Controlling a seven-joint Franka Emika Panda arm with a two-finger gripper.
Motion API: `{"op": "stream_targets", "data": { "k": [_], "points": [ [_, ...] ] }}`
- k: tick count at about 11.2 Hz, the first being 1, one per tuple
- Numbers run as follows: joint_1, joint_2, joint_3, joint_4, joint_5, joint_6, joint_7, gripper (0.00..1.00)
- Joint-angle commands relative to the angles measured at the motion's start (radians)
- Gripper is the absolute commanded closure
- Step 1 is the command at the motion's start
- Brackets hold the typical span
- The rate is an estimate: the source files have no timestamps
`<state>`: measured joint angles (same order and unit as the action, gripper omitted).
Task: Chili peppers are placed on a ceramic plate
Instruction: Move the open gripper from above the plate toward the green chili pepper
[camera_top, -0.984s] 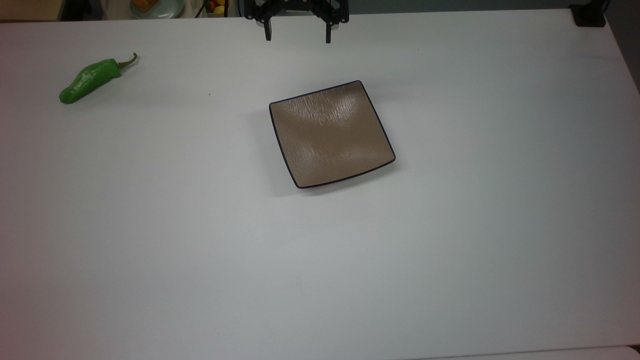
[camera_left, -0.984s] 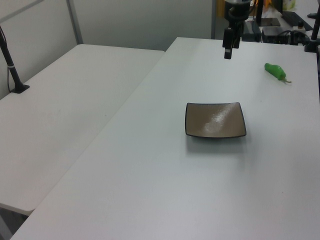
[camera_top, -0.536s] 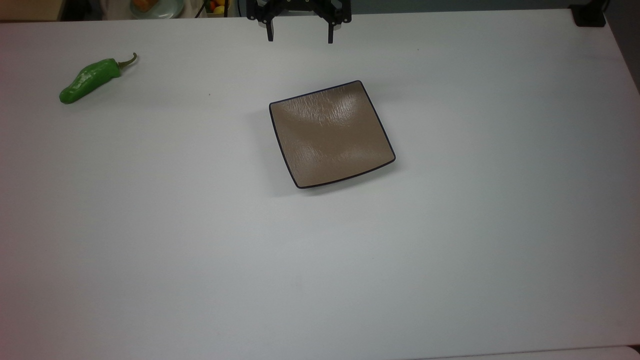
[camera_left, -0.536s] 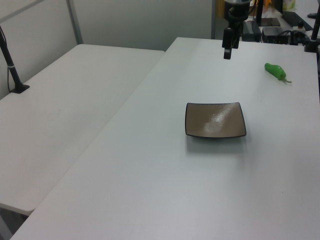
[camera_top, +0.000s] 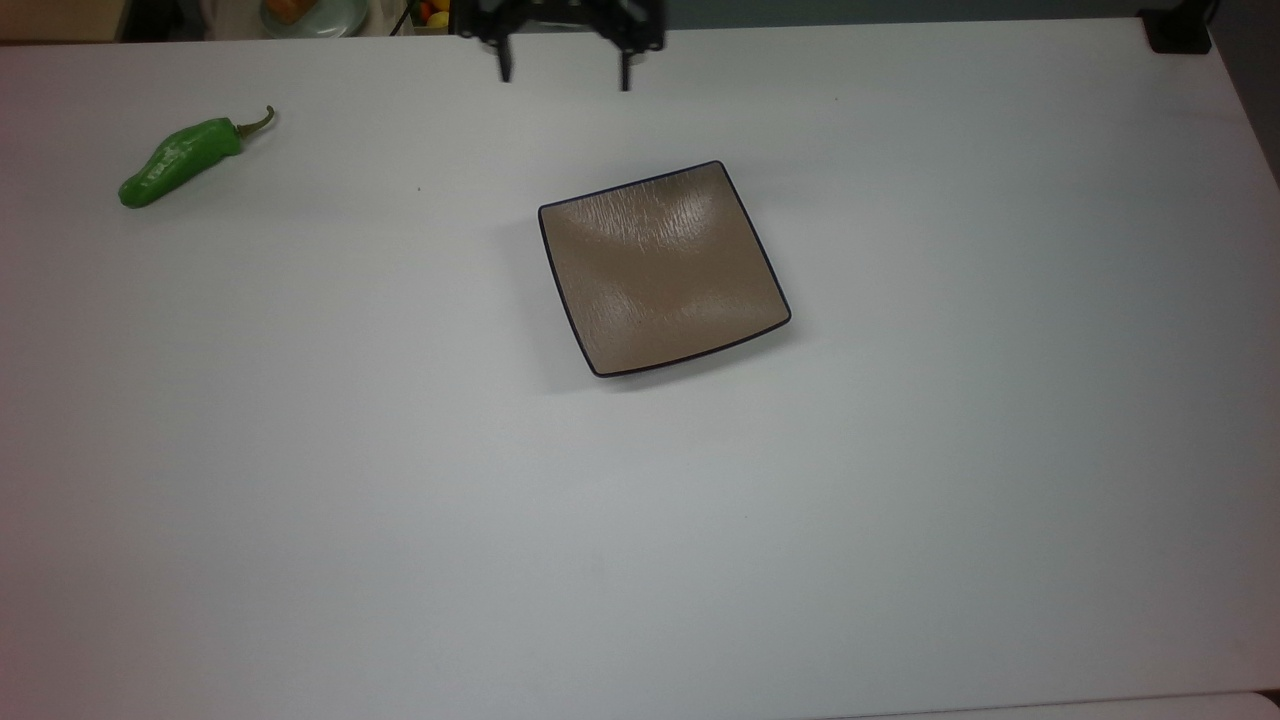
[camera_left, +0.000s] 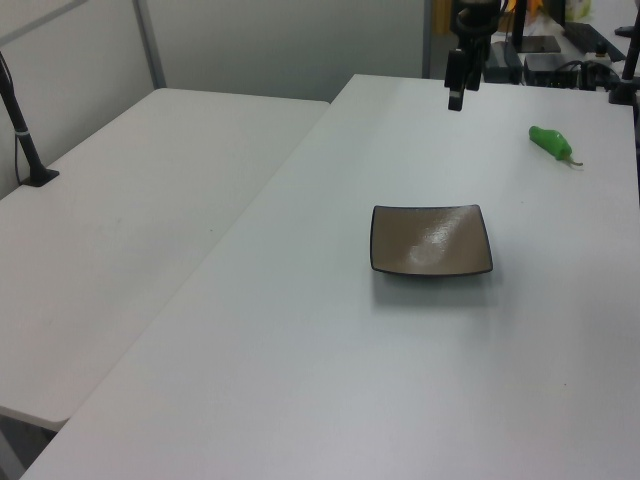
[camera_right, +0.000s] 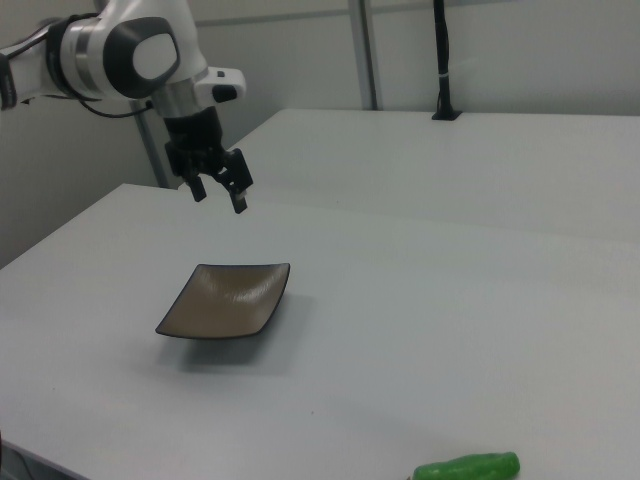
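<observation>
Black two-finger robot hand (camera_top: 562, 72) open, empty, above white table (camera_top: 400, 450) | glossy green chili pepper (camera_top: 178, 160) on table, top view's far left | square tan-brown ceramic plate (camera_top: 662, 268) centre, bare

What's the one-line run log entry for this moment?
gripper: open, empty, in the air beyond plate | chili pepper: on table, untouched, top view's far left | ceramic plate: empty | phase: approach

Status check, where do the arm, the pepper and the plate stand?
End effector open, empty, above table. Pepper on table, far from plate. Plate bare. Nothing in the way.
</observation>
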<state>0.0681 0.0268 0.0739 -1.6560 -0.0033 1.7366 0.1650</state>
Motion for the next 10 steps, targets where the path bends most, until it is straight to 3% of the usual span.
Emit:
{"op": "stream_targets", "data": {
  "k": [1,3,7,10],
  "points": [
    [-0.077,-0.002,-0.017,-0.005,0.002,0.02,-0.091,0.0],
    [-0.122,0.013,-0.058,-0.007,-0.006,0.018,-0.146,0.0],
    [-0.139,0.06,-0.23,-0.017,-0.006,0.046,-0.341,0.0],
    [-0.183,0.093,-0.296,-0.057,0.0,0.112,-0.432,0.0]
  ]
}}
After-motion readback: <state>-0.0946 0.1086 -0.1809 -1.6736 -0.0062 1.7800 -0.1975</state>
